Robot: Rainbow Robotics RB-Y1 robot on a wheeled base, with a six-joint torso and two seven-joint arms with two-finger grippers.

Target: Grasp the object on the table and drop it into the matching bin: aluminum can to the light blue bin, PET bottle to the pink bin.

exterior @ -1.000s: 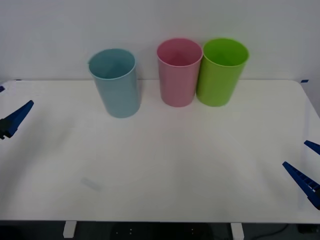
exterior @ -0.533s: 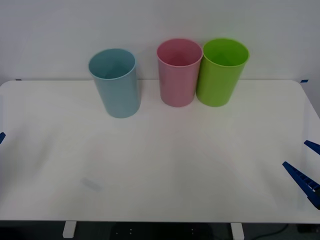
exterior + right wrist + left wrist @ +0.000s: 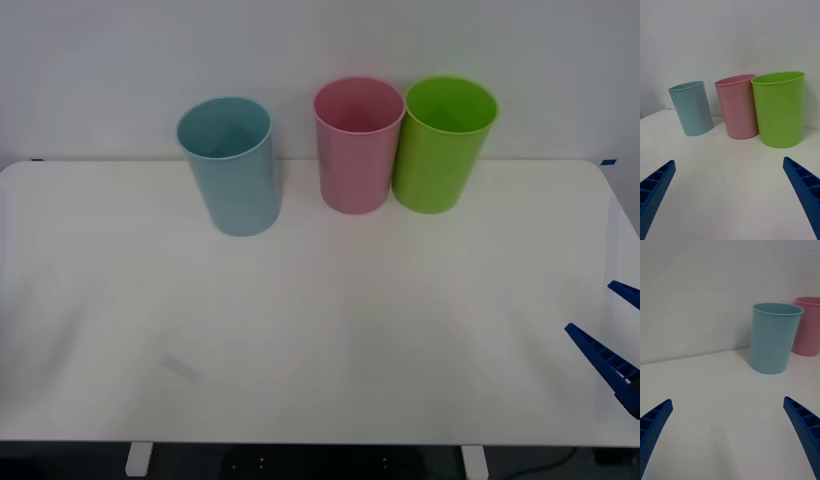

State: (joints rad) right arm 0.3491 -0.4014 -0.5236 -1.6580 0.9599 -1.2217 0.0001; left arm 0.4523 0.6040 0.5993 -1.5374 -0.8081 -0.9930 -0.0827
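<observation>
The light blue bin [image 3: 230,165] stands upright near the far edge of the white surface [image 3: 320,340], toward its far-left part, with its mouth open upward. The pink bin [image 3: 357,143] stands upright beside it along the same far edge, set apart from it by a clear gap, and the lime green bin [image 3: 441,143] stands right against the pink one on the side toward the far-right corner (their rims look to be touching or nearly so). From the left wrist camera the light blue bin sits ahead, with the pink bin partly seen just behind it; the left pincer [image 3: 730,438] is well above the surface, its two blue ribbed fingers [image 3: 655,423] spread wide with nothing between them. The right pincer [image 3: 612,335] hangs at the right edge of the surface near its near-right corner, well apart from the bins, its fingers [image 3: 803,187] likewise spread wide and holding nothing.
</observation>
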